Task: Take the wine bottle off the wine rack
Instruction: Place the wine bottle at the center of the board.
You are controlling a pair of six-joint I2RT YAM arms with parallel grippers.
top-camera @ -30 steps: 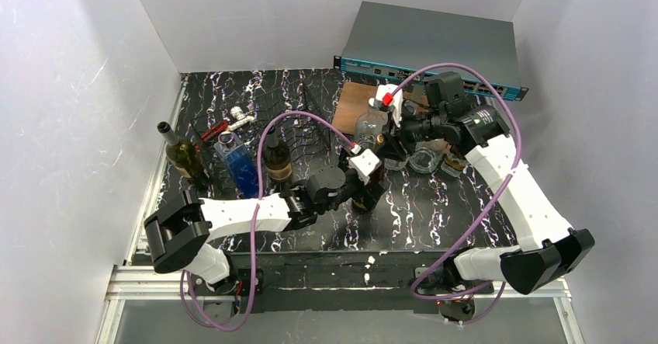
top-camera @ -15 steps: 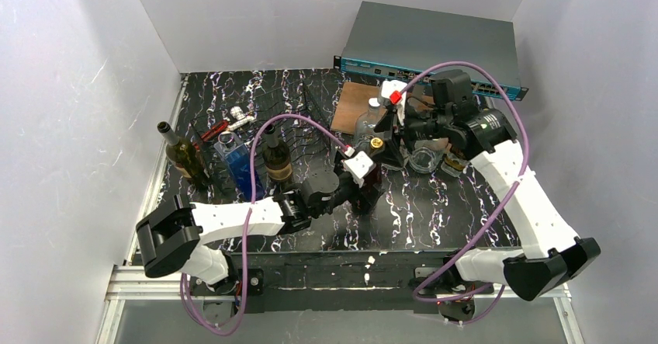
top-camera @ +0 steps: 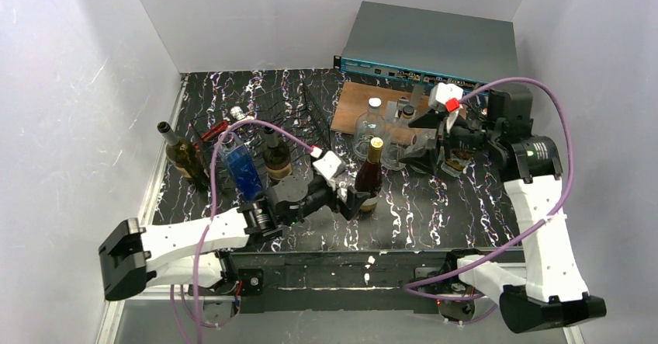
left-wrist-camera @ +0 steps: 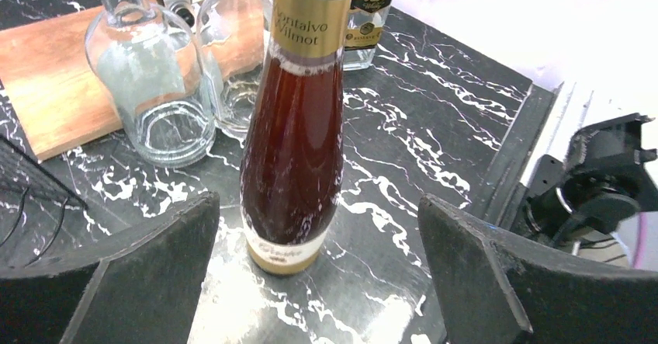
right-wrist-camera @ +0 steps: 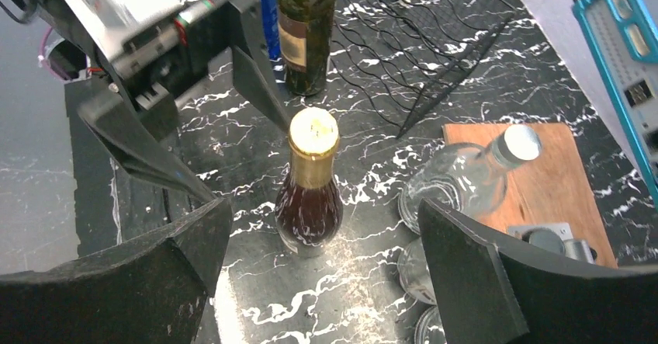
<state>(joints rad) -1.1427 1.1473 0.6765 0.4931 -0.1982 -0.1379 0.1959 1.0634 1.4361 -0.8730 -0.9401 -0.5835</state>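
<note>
The wine bottle (top-camera: 368,175) stands upright on the tabletop (top-camera: 434,212) at mid near edge, off the wine rack (top-camera: 309,119), which sits toward the far edge. The left gripper (top-camera: 351,202) faces the bottle, fingers apart and not touching. The right gripper (top-camera: 421,138) hangs spread and empty above glass bottles (top-camera: 371,130). Bare tabletop runs toward the near right corner.

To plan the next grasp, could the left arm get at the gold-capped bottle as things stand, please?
Probably yes: the left arm points its open jaws straight at the bottle, which stands upright close ahead with nothing between them.
</note>
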